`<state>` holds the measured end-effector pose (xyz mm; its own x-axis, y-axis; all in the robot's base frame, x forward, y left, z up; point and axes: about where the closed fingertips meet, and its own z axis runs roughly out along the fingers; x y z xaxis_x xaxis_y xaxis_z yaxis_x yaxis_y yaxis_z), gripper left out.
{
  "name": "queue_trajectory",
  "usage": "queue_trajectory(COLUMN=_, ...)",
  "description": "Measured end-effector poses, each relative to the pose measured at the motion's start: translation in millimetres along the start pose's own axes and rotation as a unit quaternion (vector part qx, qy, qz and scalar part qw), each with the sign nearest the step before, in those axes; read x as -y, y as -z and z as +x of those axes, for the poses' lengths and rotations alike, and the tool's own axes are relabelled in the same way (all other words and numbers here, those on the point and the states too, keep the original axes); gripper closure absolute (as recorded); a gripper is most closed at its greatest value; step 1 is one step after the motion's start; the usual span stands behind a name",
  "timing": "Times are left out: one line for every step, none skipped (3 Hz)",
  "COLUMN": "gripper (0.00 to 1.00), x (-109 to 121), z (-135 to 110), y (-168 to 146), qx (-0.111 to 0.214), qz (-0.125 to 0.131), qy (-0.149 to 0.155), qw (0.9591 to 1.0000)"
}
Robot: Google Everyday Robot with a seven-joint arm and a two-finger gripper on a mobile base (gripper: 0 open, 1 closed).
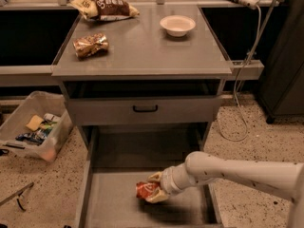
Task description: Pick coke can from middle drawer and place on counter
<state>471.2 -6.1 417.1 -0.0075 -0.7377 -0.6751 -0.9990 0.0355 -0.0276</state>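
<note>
The coke can [143, 191], red with white lettering, lies on its side in the open middle drawer [114, 201], near the middle of the drawer floor. My gripper [153, 189] reaches in from the right on a white arm. Its pale fingers [156, 177] sit above and below the can and are shut on it, low over the drawer floor. The counter [142, 51] is the grey cabinet top above and behind the drawer.
On the counter are a white bowl [177, 25], a gold-brown snack packet [90, 45] and a brown-and-yellow chip bag [102, 6]. A closed drawer front with a black handle [145, 109] overhangs the open drawer. A plastic bin [33, 127] stands on the floor at left. A cable [244, 94] hangs at right.
</note>
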Motion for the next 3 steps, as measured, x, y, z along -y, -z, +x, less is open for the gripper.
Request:
queue_trajectory(gripper=1.0, x=-5, z=-45, y=74, qx=0.02, qz=0.025, qy=0.026, qw=0.9991)
queue_trajectory(gripper=1.0, x=-21, z=-133, y=184, qx=0.049, qz=0.051, qy=0.095, qw=0.9929)
queue_trajectory(gripper=1.0, x=-21, z=-133, y=184, qx=0.049, qz=0.051, qy=0.095, qw=0.9929)
